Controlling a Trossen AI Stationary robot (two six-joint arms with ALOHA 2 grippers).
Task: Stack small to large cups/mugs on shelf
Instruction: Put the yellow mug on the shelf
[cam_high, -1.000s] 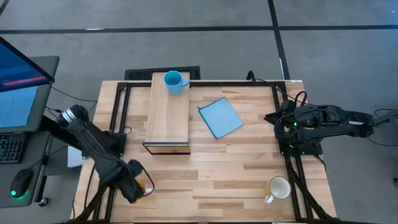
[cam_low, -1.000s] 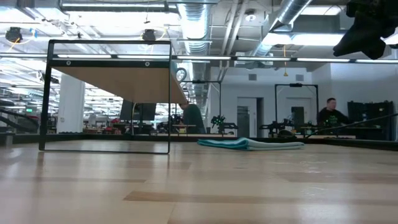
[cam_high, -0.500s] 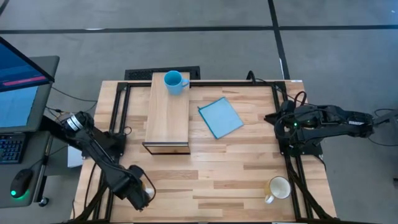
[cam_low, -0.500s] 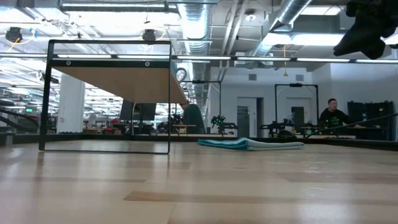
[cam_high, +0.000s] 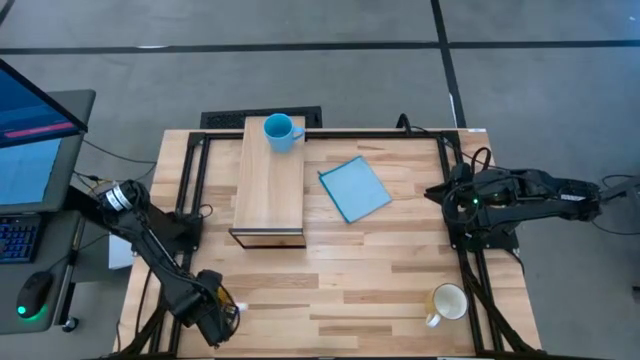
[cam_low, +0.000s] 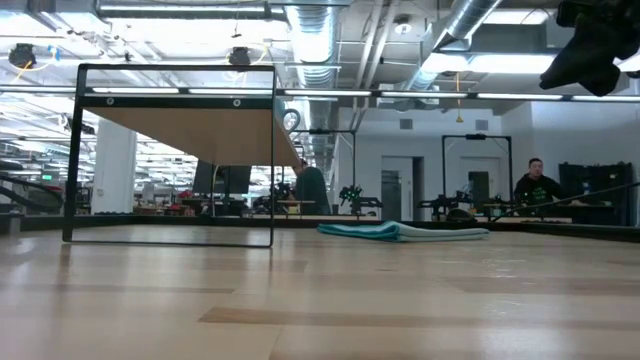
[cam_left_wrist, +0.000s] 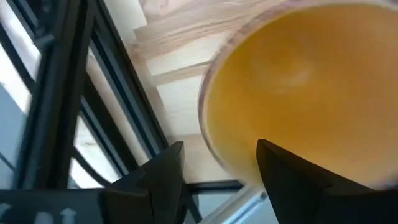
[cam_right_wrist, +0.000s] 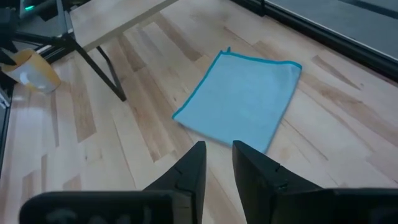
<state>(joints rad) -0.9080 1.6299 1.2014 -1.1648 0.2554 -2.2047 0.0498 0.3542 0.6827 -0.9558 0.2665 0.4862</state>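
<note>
The light-blue mug (cam_high: 281, 131) stands on the far end of the light-wood shelf (cam_high: 268, 185). The cream mug (cam_high: 447, 302) stands on the table near the near right corner. The orange mug (cam_left_wrist: 298, 81) is at the near left corner, mostly hidden under my left gripper (cam_high: 210, 315) in the high view. It fills the left wrist view, where my left gripper (cam_left_wrist: 219, 163) is open with the mug's rim between its fingers. My right gripper (cam_right_wrist: 217, 155) is partly open and empty, held high above the table's right side. My left gripper has the orange mug's rim (cam_left_wrist: 210, 140) between its fingers, one finger (cam_left_wrist: 287, 177) inside the mug and the other outside. I cannot tell whether either finger touches the wall.
A flat blue cloth (cam_high: 354, 188) lies right of the shelf, to the left of my right gripper. Black frame rails run along the table's left (cam_high: 190, 180) and right edges (cam_high: 470, 270). A monitor and keyboard stand left of the table. People show in the room behind, in the low view.
My left gripper has moved toward the table's near edge and down over the orange mug, which it now covers almost wholly in the high view.
</note>
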